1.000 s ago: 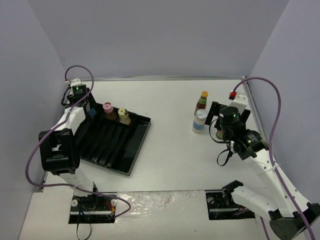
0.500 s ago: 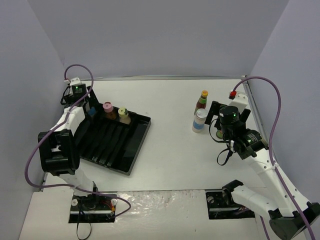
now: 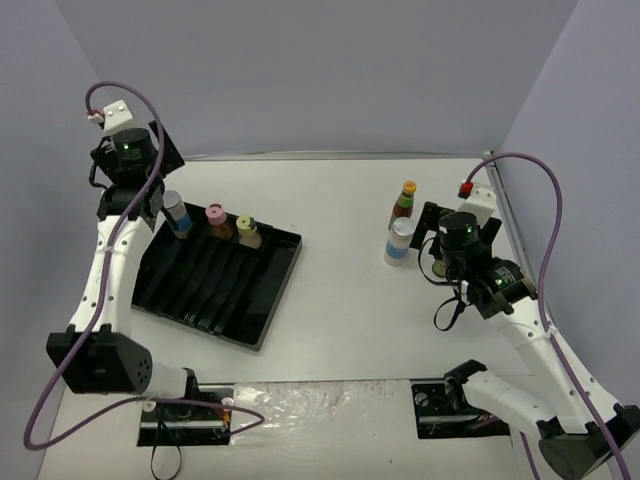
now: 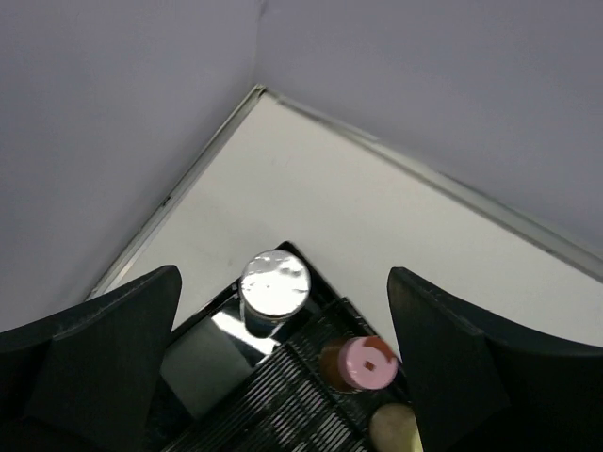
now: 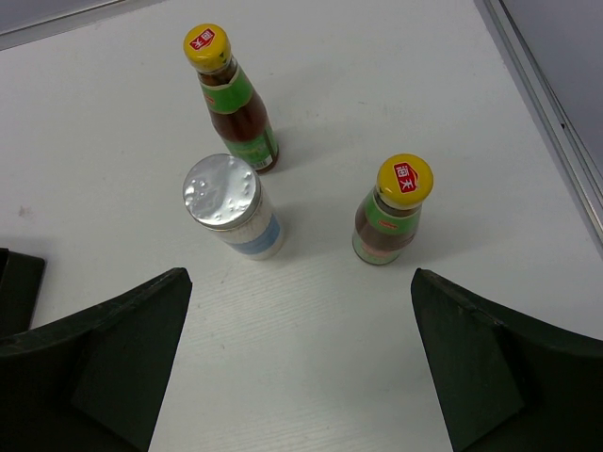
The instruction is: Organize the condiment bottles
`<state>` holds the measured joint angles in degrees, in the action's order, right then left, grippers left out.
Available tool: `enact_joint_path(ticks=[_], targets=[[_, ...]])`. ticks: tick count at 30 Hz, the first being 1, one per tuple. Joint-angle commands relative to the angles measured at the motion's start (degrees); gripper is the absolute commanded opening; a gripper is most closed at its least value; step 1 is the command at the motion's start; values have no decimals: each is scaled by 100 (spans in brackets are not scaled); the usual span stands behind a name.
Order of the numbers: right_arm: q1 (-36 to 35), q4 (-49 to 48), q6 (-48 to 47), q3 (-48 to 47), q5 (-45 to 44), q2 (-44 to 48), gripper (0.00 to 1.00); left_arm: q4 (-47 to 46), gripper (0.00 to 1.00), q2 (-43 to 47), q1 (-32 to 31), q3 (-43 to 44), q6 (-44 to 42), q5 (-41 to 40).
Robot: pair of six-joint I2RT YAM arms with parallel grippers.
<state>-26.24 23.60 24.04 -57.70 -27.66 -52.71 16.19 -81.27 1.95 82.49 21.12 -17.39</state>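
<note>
Grey walls [image 3: 320, 80] close the white desk [image 3: 340, 300] on the left, far and right sides, and a broad stretch of desk separates two groups. The black ridged tray [image 3: 230, 290] lies near the left wall. Along its far edge stand a silver-lidded bottle [image 4: 274, 287], a pink-capped bottle [image 4: 358, 363] and a pale-yellow-capped bottle [image 3: 247, 231]. Near the right wall stand a second silver-lidded bottle [image 5: 226, 202], a far dark bottle [image 5: 236, 104] and a right dark bottle [image 5: 391, 221], none touching. The left pincer [image 4: 283, 377] hangs wide above the tray's corner bottle, gripping nothing. The right pincer [image 5: 301, 377] gapes wide before its group.
</note>
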Motion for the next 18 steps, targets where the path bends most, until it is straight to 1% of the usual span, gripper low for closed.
enact_joint_path(ticks=[1,2,4,8,9,10,12,15,18], targets=[[52,-218,50,-311,-308,-60,100,611,88,433,-1325,983,-194,-424],[109,-188,57,-358,-301,-93,100,714,88,414,-1887,1115,-296,-541],[227,-167,65,-495,-293,-232,100,775,88,346,-2494,1184,-331,-600],[668,-111,140,-624,-235,-385,100,860,88,-50,-3947,1386,-385,-819],[750,-118,168,-644,-201,-405,100,852,88,-164,-4214,1446,-428,-866],[820,-112,208,-668,-144,-414,100,851,88,-299,-4246,1529,-486,-857],[983,-96,280,-788,-33,-466,100,938,88,-898,-4913,1860,-618,-847],[1173,-28,339,-988,60,-569,100,992,88,-1573,-5548,2372,-761,-829],[1451,63,364,-1191,104,-680,100,1023,88,-2219,-5913,2971,-749,-562]])
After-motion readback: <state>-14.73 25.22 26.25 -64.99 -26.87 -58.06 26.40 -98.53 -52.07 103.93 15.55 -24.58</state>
